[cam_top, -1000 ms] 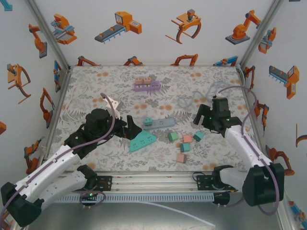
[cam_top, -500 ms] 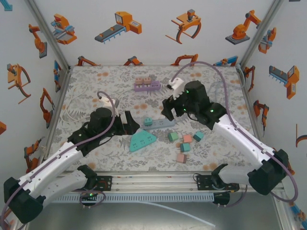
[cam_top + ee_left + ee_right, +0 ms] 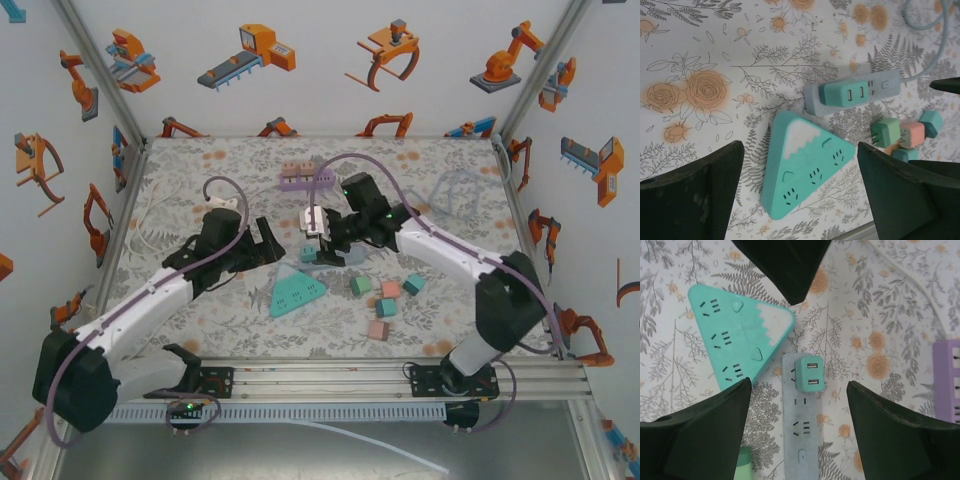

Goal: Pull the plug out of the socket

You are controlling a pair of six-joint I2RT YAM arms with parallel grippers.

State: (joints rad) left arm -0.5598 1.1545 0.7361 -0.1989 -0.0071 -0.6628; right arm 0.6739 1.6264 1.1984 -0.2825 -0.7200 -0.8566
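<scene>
Plug (image 3: 809,373): you read its USB ports in the right wrist view, not overhead. Right gripper (image 3: 799,390) hangs spread over it; left gripper (image 3: 800,147) spread nearby.

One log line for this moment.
plug: seated in strip | right gripper: open above plug | left gripper: open above triangle socket

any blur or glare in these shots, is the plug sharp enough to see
Top view: even, soft light, no glare. Left wrist view: table and triangular socket block crisp; the left pincer fingers are dark and slightly soft. Right wrist view: plug sharp on the grey power strip; the right pincer fingers are near-black, showing little detail.
</scene>
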